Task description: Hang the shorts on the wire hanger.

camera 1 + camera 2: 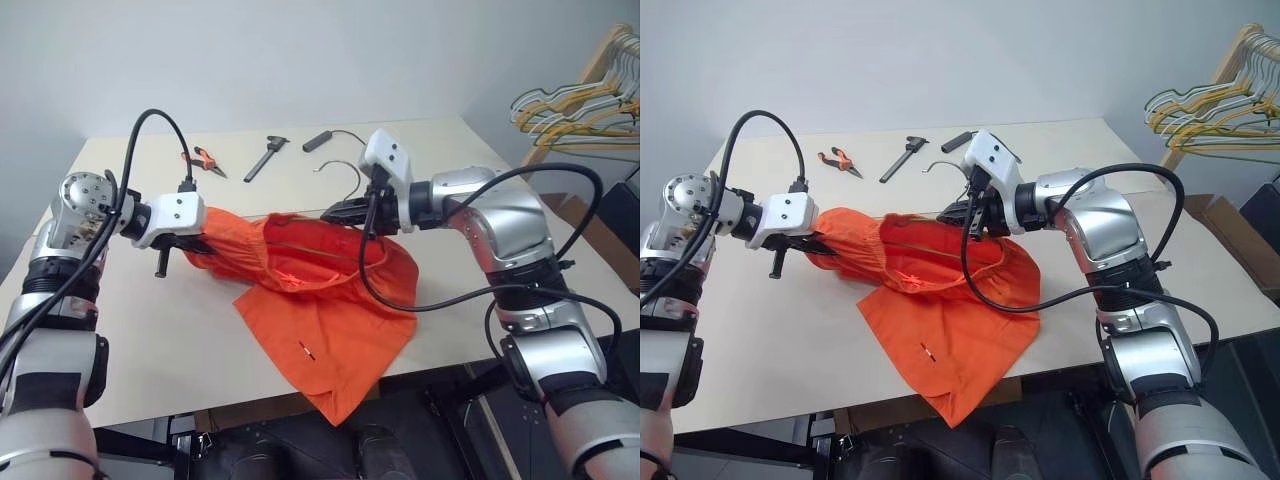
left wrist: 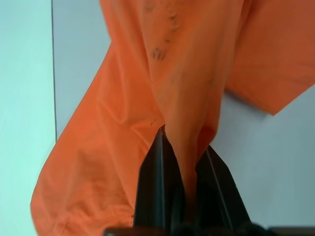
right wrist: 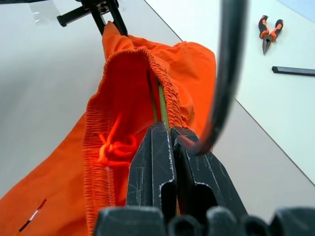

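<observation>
1. head views: the shorts [image 1: 330, 300] lie half lifted over the near middle of the table [image 1: 150, 350], one end held up by each arm, the lower leg part spread flat toward the near edge.
2. the left gripper [image 1: 195, 243] is clamped on one end of the shorts' upper edge; the right gripper [image 1: 340, 212] is closed at the other end, where the hook of the wire hanger [image 1: 345, 170] curls up behind it.
3. these views take in the far side of the table: orange-handled pliers [image 1: 205, 160], a black bar tool [image 1: 265, 158] and a small black box with a cord [image 1: 318, 140]. a bunch of yellow and pale hangers [image 1: 580, 105] hangs on a wooden rack at the right edge.
4. a small white mark [image 1: 305, 349] sits on the flat part of the shorts; too small to read.
5. left wrist view: the two black fingers [image 2: 157, 191] stand close together with a bunched fold of orange cloth pinched between them. faint dark print on the cloth higher up cannot be read.
6. right wrist view: it looks into the open waistband [image 3: 128, 64], with its gathered elastic and an orange drawstring knot [image 3: 115, 147]. the fingers [image 3: 152, 167] are shut on the hanger's thin wire, which runs inside the waistband. the left gripper [image 3: 106, 12] shows at the far end of the cloth.
</observation>
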### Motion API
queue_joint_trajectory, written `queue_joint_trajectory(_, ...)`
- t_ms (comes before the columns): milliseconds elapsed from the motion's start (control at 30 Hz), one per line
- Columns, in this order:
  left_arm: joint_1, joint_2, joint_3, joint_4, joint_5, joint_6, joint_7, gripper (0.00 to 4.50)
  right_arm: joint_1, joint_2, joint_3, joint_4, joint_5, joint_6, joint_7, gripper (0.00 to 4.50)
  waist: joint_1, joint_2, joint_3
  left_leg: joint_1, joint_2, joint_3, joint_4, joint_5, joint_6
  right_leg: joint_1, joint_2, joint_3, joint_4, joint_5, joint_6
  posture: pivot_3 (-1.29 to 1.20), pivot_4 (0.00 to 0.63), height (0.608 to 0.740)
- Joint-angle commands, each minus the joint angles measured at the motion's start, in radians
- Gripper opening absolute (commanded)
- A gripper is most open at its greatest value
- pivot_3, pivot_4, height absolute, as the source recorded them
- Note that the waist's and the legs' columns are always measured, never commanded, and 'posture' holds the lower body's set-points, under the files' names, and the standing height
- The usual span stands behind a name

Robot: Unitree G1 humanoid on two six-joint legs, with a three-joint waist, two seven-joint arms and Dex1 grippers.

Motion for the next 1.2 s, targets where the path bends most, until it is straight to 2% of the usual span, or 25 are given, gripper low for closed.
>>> queue_joint_trajectory(33,0.01,0.029,-0.002,-0.018,0.012,0.005,0.017,0.9,-0.05,-0.019,-0.057,-0.026,0.029,0.009,0.0,0.0,-0.001,0.0,0.0,0.0,0.0,0.0,0.0,0.0,0.0,0.0,0.0,0.0,0.0,0.0,0.0,-0.11,0.026,0.74)
queue_joint_trajectory(200,-0.019,0.035,0.028,-0.011,-0.019,0.037,0.024,2.51,-0.051,-0.026,-0.05,-0.028,0.031,0.01,0.008,0.0,0.002,0.0,0.0,0.0,0.0,0.0,0.0,0.0,0.0,0.0,0.0,0.0,0.0,0.0,0.0,-0.12,0.027,0.74)
queue_joint_trajectory(333,-0.052,0.081,0.055,-0.025,-0.055,0.045,-0.028,3.81,-0.052,-0.037,-0.046,-0.025,0.024,0.01,0.017,0.0,0.0,0.0,0.0,0.0,0.0,0.0,0.0,0.0,0.0,0.0,0.0,0.0,0.0,0.0,0.0,-0.12,0.026,0.74)
queue_joint_trajectory(400,-0.063,0.103,0.065,-0.071,-0.127,0.078,-0.083,4.44,-0.053,-0.043,-0.043,-0.025,0.02,0.014,0.021,0.0,-0.001,0.0,0.0,0.0,0.0,0.0,0.0,0.0,0.0,-0.001,0.0,0.0,0.0,0.0,0.0,-0.13,0.026,0.74)
queue_joint_trajectory(500,-0.067,0.118,0.029,-0.182,-0.294,0.177,-0.103,4.48,-0.056,-0.048,-0.037,-0.023,0.017,0.015,0.023,0.0,-0.001,0.0,0.0,0.0,0.0,-0.001,0.0,0.0,0.0,-0.001,0.0,0.001,0.0,0.0,0.0,-0.13,0.026,0.74)
queue_joint_trajectory(600,-0.094,-0.006,0.043,-0.234,-0.32,0.222,-0.099,4.48,-0.071,-0.047,-0.028,-0.013,0.014,0.012,0.031,0.0,0.011,0.0,-0.001,0.0,0.0,-0.001,0.001,0.0,0.0,0.0,0.0,0.0,0.001,0.0,0.0,-0.13,0.024,0.74)
queue_joint_trajectory(667,-0.104,-0.054,0.03,-0.238,-0.305,0.222,-0.093,4.48,-0.079,-0.047,-0.023,-0.008,0.013,0.01,0.034,0.0,0.015,0.0,-0.001,0.0,0.0,-0.001,0.002,-0.001,0.001,0.001,-0.001,0.0,0.001,0.0,0.0,-0.13,0.023,0.74)
queue_joint_trajectory(800,-0.147,-0.154,-0.044,-0.131,-0.175,0.111,-0.023,4.48,-0.098,-0.049,-0.015,-0.001,0.014,0.013,0.043,0.0,-0.001,0.0,-0.001,0.0,0.0,-0.001,0.002,-0.001,0.001,0.001,-0.001,0.0,0.001,0.001,0.001,-0.15,0.021,0.74)
queue_joint_trajectory(967,-0.22,-0.205,-0.099,0.038,-0.044,-0.031,0.071,4.48,-0.107,-0.057,-0.015,-0.011,0.016,0.021,0.049,0.0,-0.027,0.0,-0.001,0.0,-0.001,0.0,0.002,0.0,0.001,0.001,-0.001,0.001,0.001,0.001,0.001,-0.17,0.02,0.74)
queue_joint_trajectory(1167,-0.289,-0.238,-0.104,0.158,-0.011,-0.065,0.051,4.48,-0.103,-0.064,-0.015,-0.029,0.023,0.03,0.054,0.0,-0.045,0.0,-0.001,0.0,-0.001,-0.001,0.002,-0.001,0.001,0.0,-0.001,0.001,0.001,0.001,0.001,-0.18,0.017,0.74)
queue_joint_trajectory(1200,-0.299,-0.242,-0.106,0.174,-0.001,-0.065,0.062,4.29,-0.102,-0.065,-0.015,-0.032,0.024,0.033,0.057,0.0,-0.047,0.0,-0.001,0.0,-0.001,-0.001,0.002,-0.001,0.001,0.0,-0.001,0.001,0.001,0.001,0.001,-0.18,0.017,0.74)
